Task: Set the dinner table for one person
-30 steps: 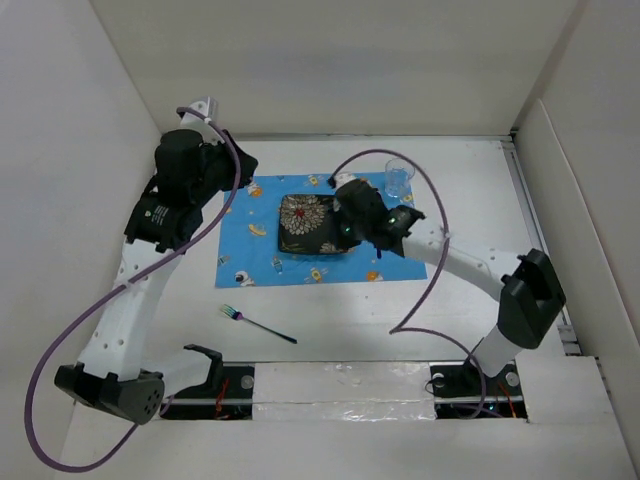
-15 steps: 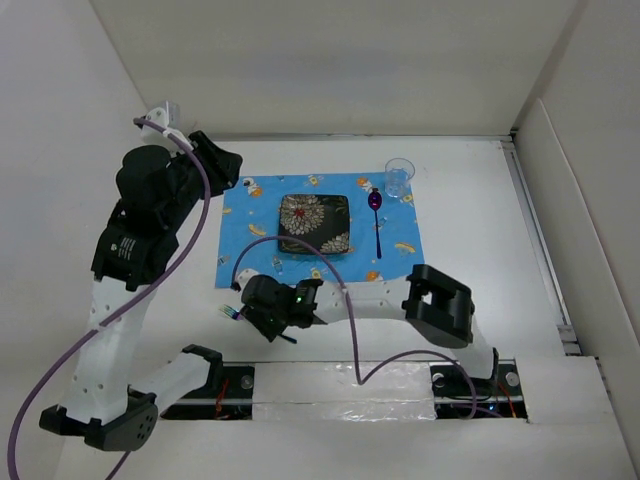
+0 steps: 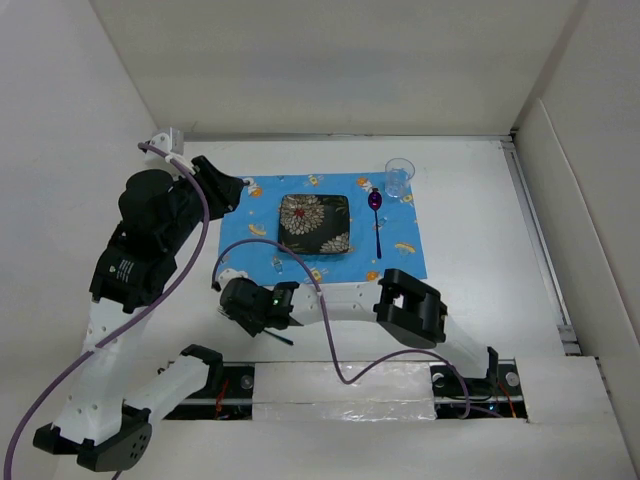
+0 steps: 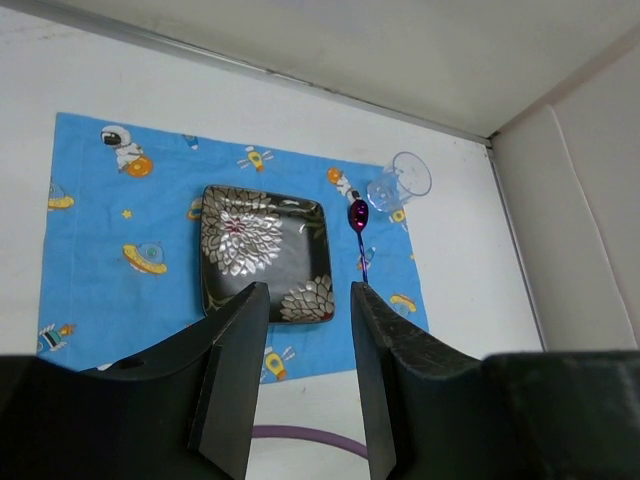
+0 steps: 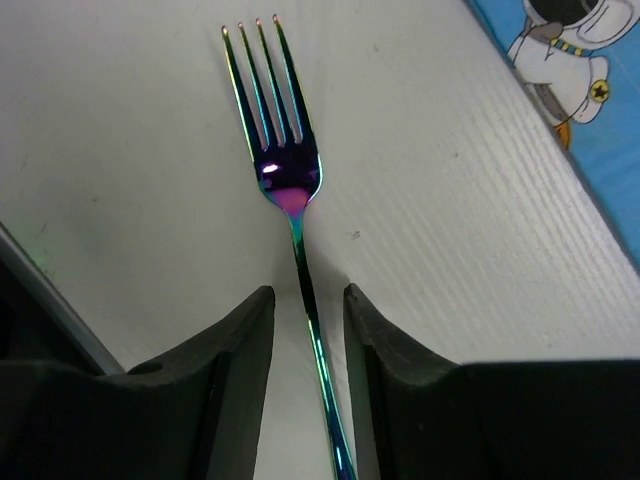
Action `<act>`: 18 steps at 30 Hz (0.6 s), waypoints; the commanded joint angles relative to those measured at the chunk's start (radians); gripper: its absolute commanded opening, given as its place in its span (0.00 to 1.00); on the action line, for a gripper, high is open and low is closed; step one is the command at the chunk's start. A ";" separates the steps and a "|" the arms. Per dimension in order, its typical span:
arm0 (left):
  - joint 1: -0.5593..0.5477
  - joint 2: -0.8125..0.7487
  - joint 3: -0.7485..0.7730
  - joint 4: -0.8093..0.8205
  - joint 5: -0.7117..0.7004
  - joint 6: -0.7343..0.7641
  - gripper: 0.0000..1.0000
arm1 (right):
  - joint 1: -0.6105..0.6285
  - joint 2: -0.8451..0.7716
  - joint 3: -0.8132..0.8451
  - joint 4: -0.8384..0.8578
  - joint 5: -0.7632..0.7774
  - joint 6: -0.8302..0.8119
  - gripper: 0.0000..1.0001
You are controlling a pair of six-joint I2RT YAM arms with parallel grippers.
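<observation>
An iridescent fork [image 5: 285, 170] lies on the white dinner table [image 3: 470, 290] in front of the blue space-print placemat [image 3: 400, 250]. My right gripper [image 5: 308, 300] is open and low over it, one finger on each side of the handle, not touching. In the top view the right gripper [image 3: 238, 312] covers most of the fork; the handle end [image 3: 284, 339] shows. A dark floral plate [image 3: 314, 223], a purple spoon [image 3: 377, 215] and a clear cup [image 3: 399, 178] are on the placemat. My left gripper [image 4: 308, 300] is open and empty, held high at the left [image 3: 225, 188].
White walls close the table on the left, back and right. The right arm stretches across the front of the table, with its purple cable [image 3: 330, 330] looping over it. The left wrist view shows the plate [image 4: 262, 250], spoon [image 4: 360, 235] and cup [image 4: 400, 182] from above.
My right arm left the spoon on the placemat's right side and swung to the front left, down over the fork. The left arm rose and drew back to the left.
</observation>
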 commanded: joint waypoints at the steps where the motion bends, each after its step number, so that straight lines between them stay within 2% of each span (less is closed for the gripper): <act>1: -0.012 -0.025 -0.007 0.021 0.003 -0.009 0.35 | 0.004 0.046 0.033 -0.032 0.048 0.007 0.33; 4: -0.012 -0.038 -0.010 0.018 0.003 -0.011 0.35 | 0.004 0.066 0.061 -0.065 0.056 0.019 0.05; 5: -0.012 -0.041 -0.009 0.015 0.003 -0.011 0.35 | 0.004 0.053 0.064 -0.070 0.059 0.027 0.00; 10: -0.012 -0.064 -0.012 0.007 0.003 -0.017 0.34 | 0.013 -0.073 0.078 -0.067 0.069 0.075 0.00; 13: -0.012 -0.067 -0.018 0.006 -0.011 -0.021 0.34 | -0.045 -0.127 0.127 -0.087 0.102 0.131 0.00; 14: -0.012 -0.067 -0.016 0.000 -0.023 -0.026 0.34 | -0.065 -0.127 0.172 -0.098 0.118 0.153 0.00; 15: -0.012 -0.069 -0.018 -0.007 -0.094 -0.052 0.31 | -0.106 -0.110 0.232 -0.125 0.144 0.223 0.00; 18: -0.012 -0.071 -0.022 -0.016 -0.168 -0.070 0.29 | -0.168 -0.063 0.318 -0.154 0.168 0.274 0.00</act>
